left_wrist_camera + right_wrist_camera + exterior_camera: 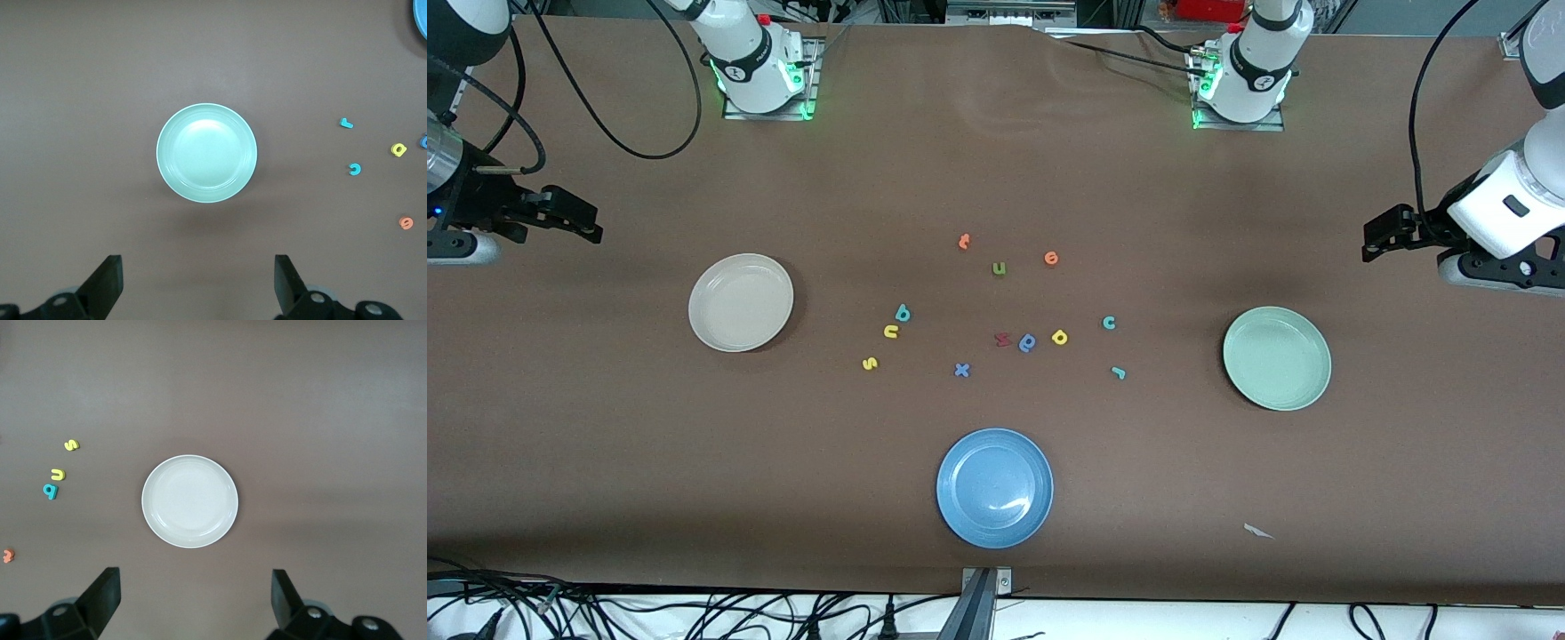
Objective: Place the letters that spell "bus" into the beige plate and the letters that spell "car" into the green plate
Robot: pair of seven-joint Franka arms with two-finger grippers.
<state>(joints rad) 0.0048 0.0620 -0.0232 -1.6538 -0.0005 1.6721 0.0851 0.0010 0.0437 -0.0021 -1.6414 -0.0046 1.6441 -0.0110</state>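
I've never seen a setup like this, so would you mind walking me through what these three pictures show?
Two robot arms stand at a brown table. The wide picture looks down from a high camera facing them. The other two come from cameras on each arm's wrist, looking down between its own two fingers.

The left gripper hangs open over the green plate; the right gripper hangs open over the beige plate. Neither holds anything.

A blue plate lies nearest the high camera. Small foam letters lie scattered mid-table: b, u and s by the beige plate; c, a and r toward the green one. All plates are empty.
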